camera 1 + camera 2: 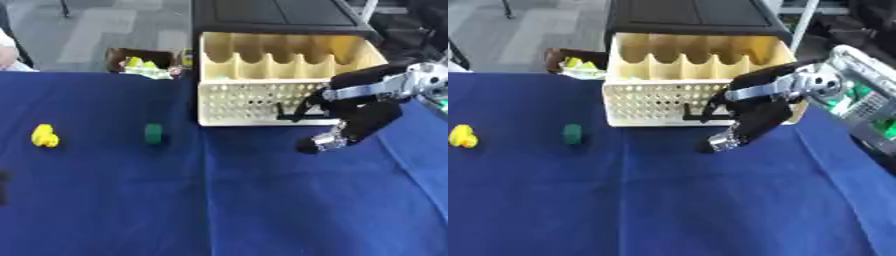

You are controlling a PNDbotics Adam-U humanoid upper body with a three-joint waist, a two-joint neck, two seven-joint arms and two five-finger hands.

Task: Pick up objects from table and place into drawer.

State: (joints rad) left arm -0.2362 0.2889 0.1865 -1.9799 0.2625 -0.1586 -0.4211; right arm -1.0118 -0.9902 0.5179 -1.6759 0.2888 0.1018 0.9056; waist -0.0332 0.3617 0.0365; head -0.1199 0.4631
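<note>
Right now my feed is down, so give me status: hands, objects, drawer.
Right hand at drawer front, fingers curled, holding nothing visible. Left hand barely in view at the left edge. Yellow object and green object on blue table, nothing around them.

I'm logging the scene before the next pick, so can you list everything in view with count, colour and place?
drawer: one, cream with a perforated front and a dark handle, pulled open at the table's far middle, scalloped dividers inside.
cabinet: one, black, behind and above the drawer.
yellow object: one, yellow, far left on the cloth.
green object: one, green, small, left of the drawer, between it and the yellow object.
tablecloth: one, dark blue, covering the table.
container: one, dark, yellow-green contents, beyond the table's far edge, left of the drawer.
right hand: one, black with silver, in front of the drawer's right part, fingers curled, nothing seen held.
left hand: only a dark tip in view at the left edge.
</note>
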